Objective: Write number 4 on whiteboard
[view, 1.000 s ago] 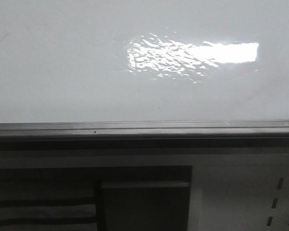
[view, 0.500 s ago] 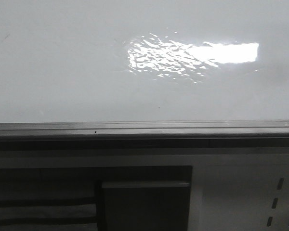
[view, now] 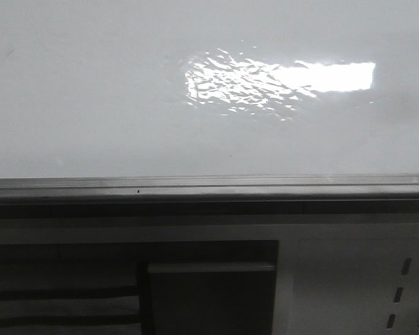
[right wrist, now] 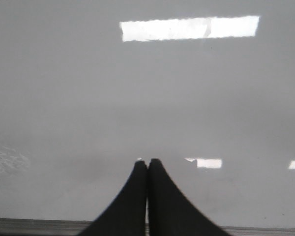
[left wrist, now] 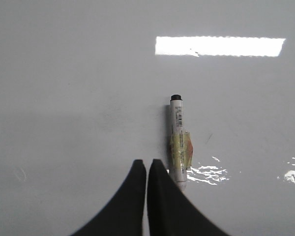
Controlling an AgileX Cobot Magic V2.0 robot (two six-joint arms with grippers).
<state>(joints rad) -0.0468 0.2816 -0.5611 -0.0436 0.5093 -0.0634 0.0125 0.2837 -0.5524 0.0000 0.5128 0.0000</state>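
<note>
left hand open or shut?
Shut and empty. The left hand has its fingertips pressed together; the marker lies beside them on the whiteboard, not between them.

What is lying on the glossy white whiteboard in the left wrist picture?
One white marker pen with a black tip lies on the whiteboard, beside the shut left pincer. The pincer covers its lower end. No number is visible.

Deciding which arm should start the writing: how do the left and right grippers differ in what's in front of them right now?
The left gripper has a marker lying beside its fingertips, apparently ungripped; the right gripper has no marker in its view. A grey ledge shows behind the right gripper, none by the left. Both are shut, empty, over the whiteboard, where no 4 is visible.
</note>
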